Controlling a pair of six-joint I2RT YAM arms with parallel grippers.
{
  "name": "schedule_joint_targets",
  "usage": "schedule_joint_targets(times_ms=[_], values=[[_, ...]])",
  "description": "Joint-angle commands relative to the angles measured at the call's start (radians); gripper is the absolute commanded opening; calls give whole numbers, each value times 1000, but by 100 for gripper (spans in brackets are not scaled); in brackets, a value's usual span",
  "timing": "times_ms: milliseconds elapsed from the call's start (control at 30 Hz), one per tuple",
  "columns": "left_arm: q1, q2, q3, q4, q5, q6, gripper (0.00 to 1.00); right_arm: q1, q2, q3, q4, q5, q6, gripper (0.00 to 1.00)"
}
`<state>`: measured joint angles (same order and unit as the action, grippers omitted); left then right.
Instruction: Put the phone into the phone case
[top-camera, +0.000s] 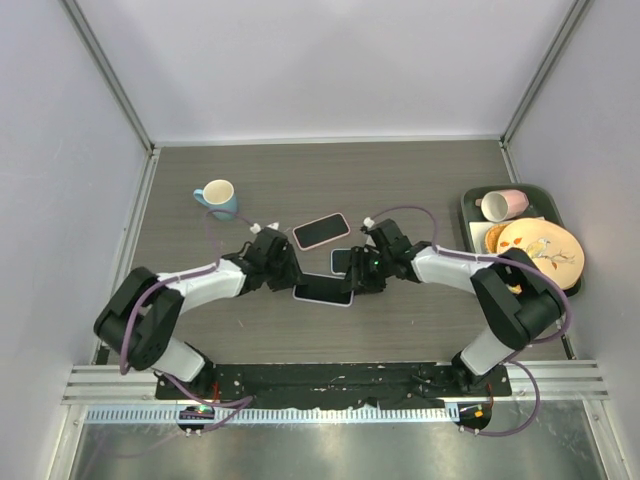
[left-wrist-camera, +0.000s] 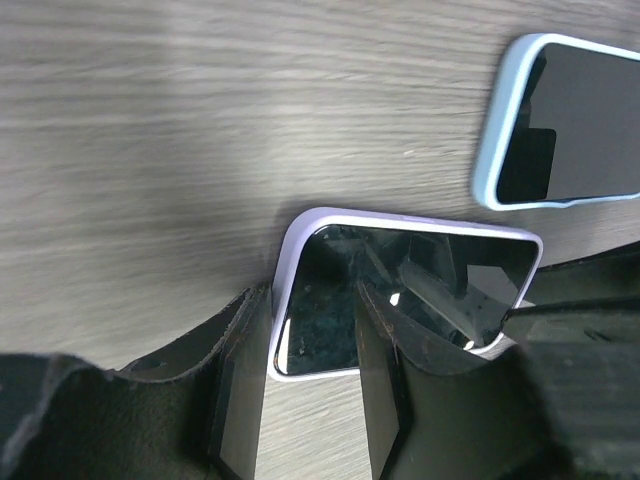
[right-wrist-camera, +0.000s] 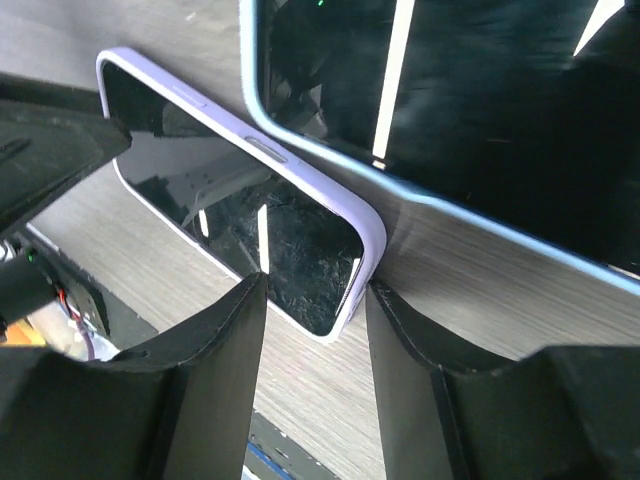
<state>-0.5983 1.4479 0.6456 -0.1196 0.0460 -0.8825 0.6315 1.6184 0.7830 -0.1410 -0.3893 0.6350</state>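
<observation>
**Lilac-edged phone (top-camera: 322, 290) flat on the table (top-camera: 420, 180)**

Its two ends are straddled by the left gripper (left-wrist-camera: 310, 330) and the right gripper (right-wrist-camera: 315, 300), fingers apart; whether it is clamped cannot be told. A blue-edged phone (left-wrist-camera: 570, 120) is shown close beside it in the wrist views. A pink-edged phone (top-camera: 320, 230) is seen only from above.

I read grey wood-grain table (top-camera: 400, 180) | lying on it: teal mug (top-camera: 217, 196), pink-rimmed phone (top-camera: 321, 231), blue-rimmed phone (left-wrist-camera: 560, 125), lilac-rimmed phone (top-camera: 323, 290) | dark tray (top-camera: 470, 215) far right
</observation>
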Motion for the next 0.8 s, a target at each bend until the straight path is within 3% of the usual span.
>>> schedule_joint_targets(times_ms=[0,533,733,767], values=[[-87,126,75,86,80,-39,42,-79,-95,-25,64,4,-14,50],[-113,417,357,109,127,-7,43,-214,-54,19,37,32,-77,52],[-113,439,411,95,108,4,45,-222,-66,22,20,40,-90,57],[-113,431,408,84,94,13,46,-222,-81,18,20,38,-95,63]])
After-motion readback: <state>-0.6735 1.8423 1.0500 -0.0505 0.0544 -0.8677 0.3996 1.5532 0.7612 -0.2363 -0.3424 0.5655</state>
